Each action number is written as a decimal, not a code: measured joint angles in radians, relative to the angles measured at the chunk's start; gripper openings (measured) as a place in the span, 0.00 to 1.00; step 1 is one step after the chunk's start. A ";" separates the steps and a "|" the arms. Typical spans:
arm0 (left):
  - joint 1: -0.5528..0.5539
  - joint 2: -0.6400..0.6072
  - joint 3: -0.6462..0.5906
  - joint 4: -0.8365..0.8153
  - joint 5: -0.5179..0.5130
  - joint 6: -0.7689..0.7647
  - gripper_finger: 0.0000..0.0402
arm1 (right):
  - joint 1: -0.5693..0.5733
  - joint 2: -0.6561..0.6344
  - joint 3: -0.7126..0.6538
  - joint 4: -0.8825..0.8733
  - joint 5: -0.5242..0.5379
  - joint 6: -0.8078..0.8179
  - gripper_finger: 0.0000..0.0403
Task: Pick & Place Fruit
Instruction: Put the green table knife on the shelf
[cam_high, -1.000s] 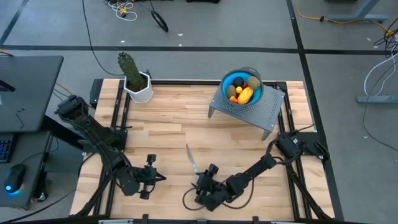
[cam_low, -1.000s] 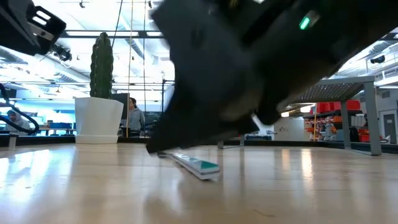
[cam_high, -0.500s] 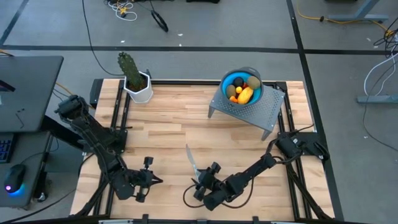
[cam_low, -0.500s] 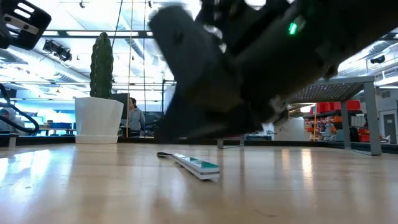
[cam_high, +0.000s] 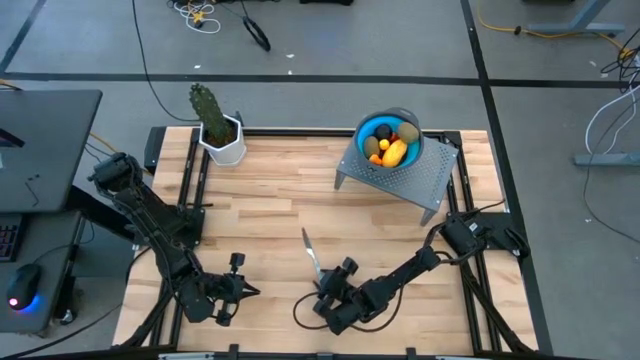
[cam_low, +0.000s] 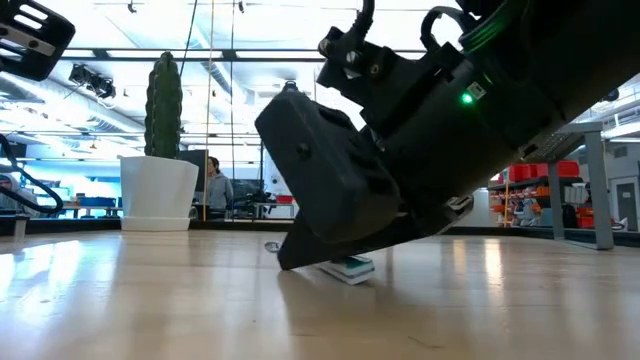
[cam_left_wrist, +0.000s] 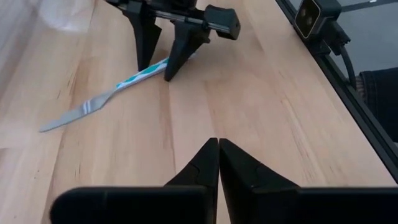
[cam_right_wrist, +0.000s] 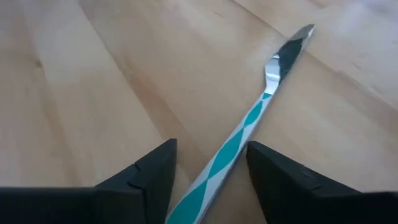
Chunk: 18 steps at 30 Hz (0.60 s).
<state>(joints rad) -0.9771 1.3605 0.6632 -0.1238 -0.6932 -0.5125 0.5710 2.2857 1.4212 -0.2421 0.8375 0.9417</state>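
Note:
The fruit (cam_high: 390, 143) lies heaped in a blue bowl (cam_high: 372, 126) on a perforated metal stand (cam_high: 420, 180) at the table's far right. A slim knife (cam_high: 311, 253) with a teal-and-white handle lies flat on the wood near the front middle. My right gripper (cam_right_wrist: 211, 149) is open and slants down over the knife (cam_right_wrist: 249, 124), one finger on each side of the handle. My left gripper (cam_left_wrist: 217, 146) is shut on nothing and hovers over bare wood at the front left (cam_high: 252, 291). My right gripper straddles the knife's handle (cam_right_wrist: 217, 162) near its free end, slanting down from the table's near side, with the fingers along the knife. One fingertip (cam_left_wrist: 168, 74) stands close against the handle. I cannot tell whether it touches. The knife lies flat on the table.
A green cactus in a white pot (cam_high: 218, 130) stands at the far left corner. Bare wood lies between the knife and the stand. A laptop (cam_high: 45, 150) sits off the table's left side. A person (cam_low: 213, 185) stands far behind the table in the low view.
My right gripper has sunk and tipped further down over the knife's handle end. The knife has slid a little along the table. My left gripper has drifted slightly toward the table's left edge, still shut.

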 joint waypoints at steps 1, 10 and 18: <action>0.000 0.000 0.000 0.000 0.001 0.000 0.03 | -0.001 0.000 0.000 -0.012 0.000 0.000 0.49; 0.000 0.000 0.000 0.000 -0.002 -0.004 0.04 | -0.002 0.000 -0.001 -0.056 0.004 -0.089 0.34; 0.000 0.000 0.000 0.000 -0.002 -0.004 0.03 | 0.004 -0.006 -0.003 -0.060 -0.013 -0.296 0.30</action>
<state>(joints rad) -0.9771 1.3605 0.6632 -0.1237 -0.6949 -0.5163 0.5749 2.2795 1.4186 -0.3023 0.8244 0.6454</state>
